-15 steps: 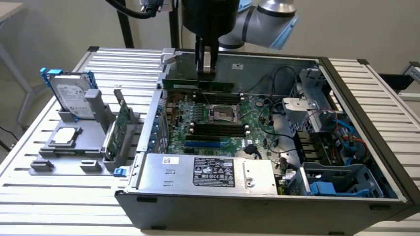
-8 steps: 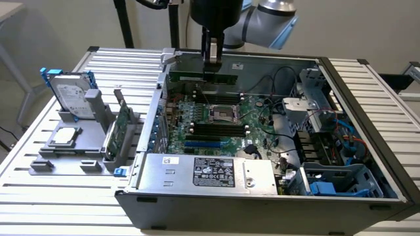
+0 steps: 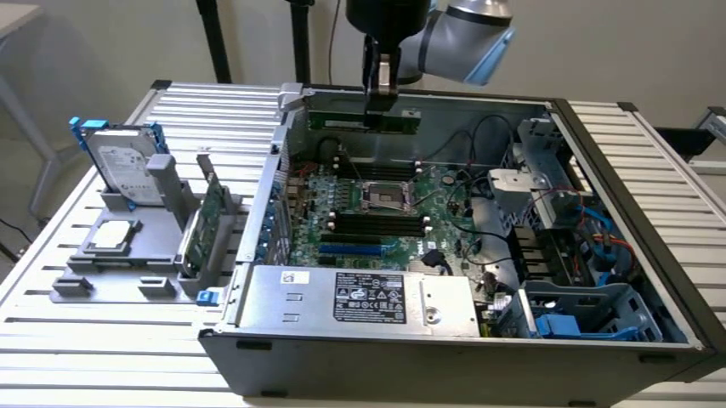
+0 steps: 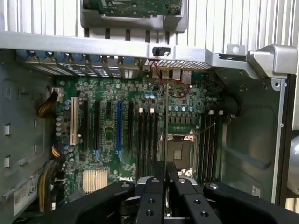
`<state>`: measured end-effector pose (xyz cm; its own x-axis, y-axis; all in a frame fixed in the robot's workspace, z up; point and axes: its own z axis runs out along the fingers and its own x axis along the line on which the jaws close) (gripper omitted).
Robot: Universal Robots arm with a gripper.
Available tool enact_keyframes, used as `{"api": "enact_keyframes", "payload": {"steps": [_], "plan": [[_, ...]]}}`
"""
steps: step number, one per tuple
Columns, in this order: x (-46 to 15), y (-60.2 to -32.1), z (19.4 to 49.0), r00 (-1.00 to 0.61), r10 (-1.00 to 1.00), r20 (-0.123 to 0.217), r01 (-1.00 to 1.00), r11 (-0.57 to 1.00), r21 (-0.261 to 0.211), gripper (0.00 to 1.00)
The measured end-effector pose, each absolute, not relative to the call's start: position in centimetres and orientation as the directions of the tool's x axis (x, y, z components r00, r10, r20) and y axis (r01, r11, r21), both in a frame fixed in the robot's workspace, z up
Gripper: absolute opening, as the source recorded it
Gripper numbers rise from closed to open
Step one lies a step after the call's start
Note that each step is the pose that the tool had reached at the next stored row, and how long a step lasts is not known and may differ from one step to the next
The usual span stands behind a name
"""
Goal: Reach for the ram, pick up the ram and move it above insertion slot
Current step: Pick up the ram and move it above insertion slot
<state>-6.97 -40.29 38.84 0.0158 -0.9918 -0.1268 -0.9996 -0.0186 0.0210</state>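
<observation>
- Between my jaws in the exterior view hangs the ram [image 3: 365,121], a long, narrow green circuit-board stick, lying level and crosswise beneath my black gripper [image 3: 379,109], over the motherboard inside the open grey computer case [image 3: 635,204].
- Below my jaws lies the green motherboard [image 3: 375,204]; off towards the exterior view's left stands a grey fixture [image 3: 136,246] with a silver hard drive [image 3: 122,166] and a taller green card [image 3: 202,229].
- Seen from the wrist, my black fingers [image 4: 150,196] are pressed almost together, pinching the stick, which shows edge-on as a thin line [image 4: 166,140] running away from my jaws over the black memory slots [image 4: 147,140].
- My grip looks narrow, so I judge the stick could twist or slip; any tilt would leave it misaligned with a slot or catch neighbouring latches.
</observation>
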Motion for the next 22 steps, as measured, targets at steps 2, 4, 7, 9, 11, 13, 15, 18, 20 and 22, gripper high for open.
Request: {"api": "enact_keyframes", "payload": {"steps": [2, 4, 7, 9, 11, 13, 15, 18, 20, 22], "plan": [[-6.5, -39.6, 38.6, 0.016, -0.992, -0.126, -1.0, -0.019, 0.021, 0.13], [-6.1, -39.1, 38.3, 0.016, -0.992, -0.126, -1.0, -0.019, 0.021, 0.13], [-5.6, -38.5, 38.0, 0.016, -0.992, -0.126, -1.0, -0.019, 0.021, 0.13], [-5.4, -38.3, 37.8, 0.015, -0.992, -0.126, -1.0, -0.018, 0.021, 0.13], [-5.3, -38.0, 37.5, 0.015, -0.992, -0.126, -1.0, -0.018, 0.02, 0.13], [-5.3, -38.0, 37.4, 0.015, -0.992, -0.126, -1.0, -0.017, 0.017, 0.13], [-5.2, -38.0, 37.4, 0.015, -0.992, -0.125, -1.0, -0.017, 0.017, 0.13], [-5.2, -38.0, 37.4, 0.015, -0.992, -0.126, -1.0, -0.017, 0.017, 0.13], [-5.2, -38.0, 37.4, 0.015, -0.992, -0.126, -1.0, -0.017, 0.018, 0.13], [-5.2, -38.0, 37.4, 0.015, -0.992, -0.126, -1.0, -0.017, 0.018, 0.13]]}}
